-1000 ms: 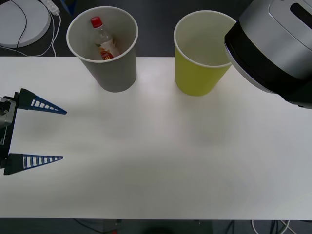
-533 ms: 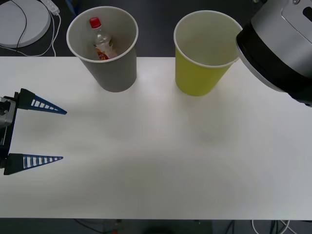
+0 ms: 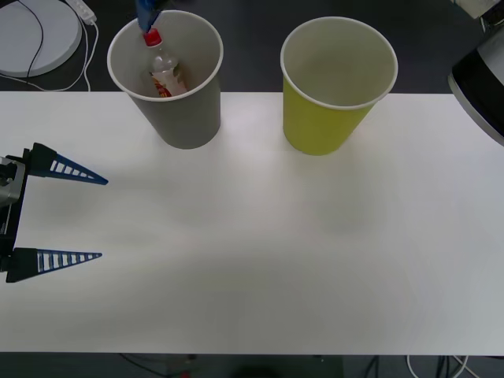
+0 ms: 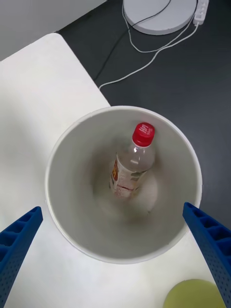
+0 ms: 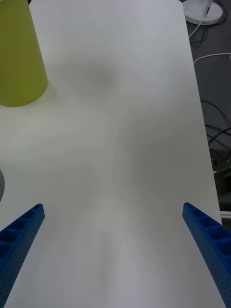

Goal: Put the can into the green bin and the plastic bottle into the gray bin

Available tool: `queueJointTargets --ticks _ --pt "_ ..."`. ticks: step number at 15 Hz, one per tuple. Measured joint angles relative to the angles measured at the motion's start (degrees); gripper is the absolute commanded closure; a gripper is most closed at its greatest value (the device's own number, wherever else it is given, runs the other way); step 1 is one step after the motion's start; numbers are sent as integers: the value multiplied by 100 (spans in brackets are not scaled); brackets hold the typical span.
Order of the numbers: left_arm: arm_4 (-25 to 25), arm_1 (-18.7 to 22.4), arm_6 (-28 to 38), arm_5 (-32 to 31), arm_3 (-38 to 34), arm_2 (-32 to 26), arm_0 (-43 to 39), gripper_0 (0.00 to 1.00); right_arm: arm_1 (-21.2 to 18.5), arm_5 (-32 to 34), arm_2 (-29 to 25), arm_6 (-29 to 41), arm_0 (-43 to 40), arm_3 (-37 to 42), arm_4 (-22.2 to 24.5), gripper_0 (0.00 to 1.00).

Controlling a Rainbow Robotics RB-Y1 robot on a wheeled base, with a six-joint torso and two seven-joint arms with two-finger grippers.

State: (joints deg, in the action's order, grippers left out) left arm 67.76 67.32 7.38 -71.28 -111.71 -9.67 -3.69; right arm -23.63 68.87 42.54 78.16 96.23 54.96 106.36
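Bottle drop looks done: plastic bottle (image 4: 132,166) stands leaning inside the gray bin (image 3: 183,118), red cap up, touching nothing but the bin. Right gripper (image 4: 115,255) hangs directly above that bin, jaws spread wide and empty. Left gripper (image 3: 79,216) hovers well above the left edge of the tabletop (image 3: 260,252), jaws open too, idle. Green bin (image 3: 327,118) stands beside the gray one; its inside looks pale, contents unclear. Next move, likely: lift the right arm clear without clipping the rim.
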Motion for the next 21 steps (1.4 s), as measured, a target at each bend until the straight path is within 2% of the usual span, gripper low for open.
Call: queueJointTargets --ticks 11,18,21 --pt "0 0 0 0 0 0 0 0 -1365 0 -198 -8 -1273 2537 -352 0" --pt "0 0 0 0 0 0 0 0 -2274 -312 -548 -9 -2345 4203 -489 0" --pt "0 0 0 0 0 0 0 0 -2760 -640 -710 -75 -2949 4981 -539 0"
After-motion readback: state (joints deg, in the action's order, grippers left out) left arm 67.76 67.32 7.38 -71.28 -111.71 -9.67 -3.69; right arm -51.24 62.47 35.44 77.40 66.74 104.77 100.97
